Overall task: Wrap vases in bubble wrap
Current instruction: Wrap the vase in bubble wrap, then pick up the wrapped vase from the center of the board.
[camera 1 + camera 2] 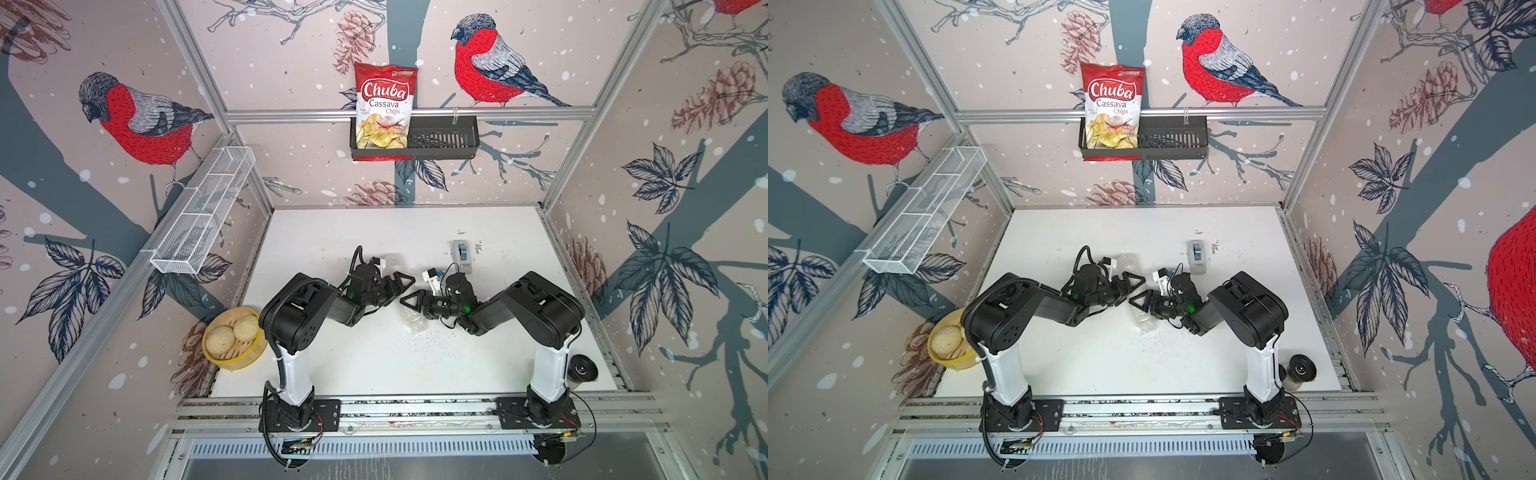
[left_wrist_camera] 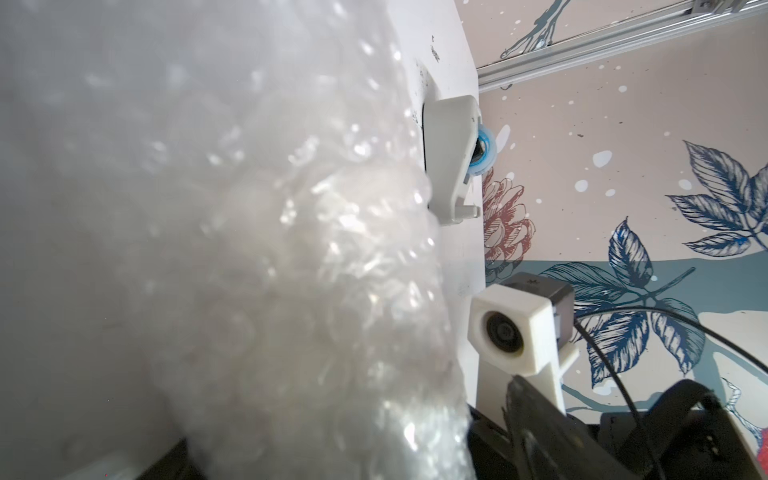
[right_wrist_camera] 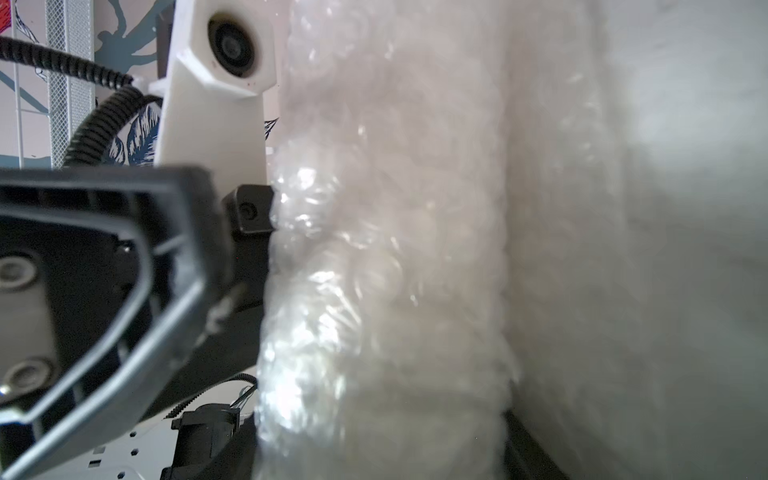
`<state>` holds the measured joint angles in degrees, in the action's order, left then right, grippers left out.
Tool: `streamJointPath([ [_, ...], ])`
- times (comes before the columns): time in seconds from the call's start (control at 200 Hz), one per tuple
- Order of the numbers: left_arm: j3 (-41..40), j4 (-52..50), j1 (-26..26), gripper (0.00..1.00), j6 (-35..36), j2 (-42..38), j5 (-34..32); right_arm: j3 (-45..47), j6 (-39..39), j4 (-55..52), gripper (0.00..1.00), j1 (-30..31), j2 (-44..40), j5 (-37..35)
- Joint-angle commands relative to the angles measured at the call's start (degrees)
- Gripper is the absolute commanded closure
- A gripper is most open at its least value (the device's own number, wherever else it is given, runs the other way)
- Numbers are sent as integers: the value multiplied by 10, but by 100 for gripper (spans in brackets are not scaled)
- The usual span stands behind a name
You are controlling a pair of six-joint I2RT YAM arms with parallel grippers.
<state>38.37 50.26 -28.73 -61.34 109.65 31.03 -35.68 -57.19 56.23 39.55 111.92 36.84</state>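
The bubble wrap point(image 1: 414, 322) point(image 1: 1144, 320) is rolled into a whitish bundle lying mid-table, with another end point(image 1: 390, 262) showing behind the left wrist. The vase is hidden; only wrap shows. My left gripper point(image 1: 401, 291) point(image 1: 1130, 284) reaches in from the left with its jaws at the bundle point(image 2: 291, 270); whether they press on it, and how tightly, is unclear. My right gripper point(image 1: 411, 301) point(image 1: 1142, 302) comes from the right, tip to tip with the left, shut on the bundle point(image 3: 395, 249), which fills the space between its fingers.
A grey-blue tape dispenser point(image 1: 462, 255) point(image 2: 451, 158) stands just behind the right wrist. A yellow basket of buns point(image 1: 232, 336) hangs over the table's left edge. A dark round container point(image 1: 582, 368) stands front right. Crumbs point(image 1: 432, 336) dot the white table.
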Motion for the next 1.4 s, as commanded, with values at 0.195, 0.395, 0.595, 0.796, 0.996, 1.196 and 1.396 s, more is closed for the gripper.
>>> streamJointPath([
  [0.195,-13,-14,0,9,-29,16,15,27,-27,153,51,14,-18,49],
  [0.395,-26,10,6,15,-37,9,17,15,7,110,52,12,-33,49],
  [0.595,-27,8,10,29,-34,-6,13,5,20,78,52,16,-25,48],
  [0.796,-30,47,11,36,-50,-6,23,-7,19,71,52,27,-14,53],
  [0.996,-39,54,14,59,-49,-17,24,-8,42,31,46,27,-26,46],
  [1.196,-45,68,21,72,-48,-28,40,-9,120,-88,20,18,-70,19],
  [1.396,-43,34,26,75,-10,-61,63,11,236,-257,2,-45,-178,-50],
])
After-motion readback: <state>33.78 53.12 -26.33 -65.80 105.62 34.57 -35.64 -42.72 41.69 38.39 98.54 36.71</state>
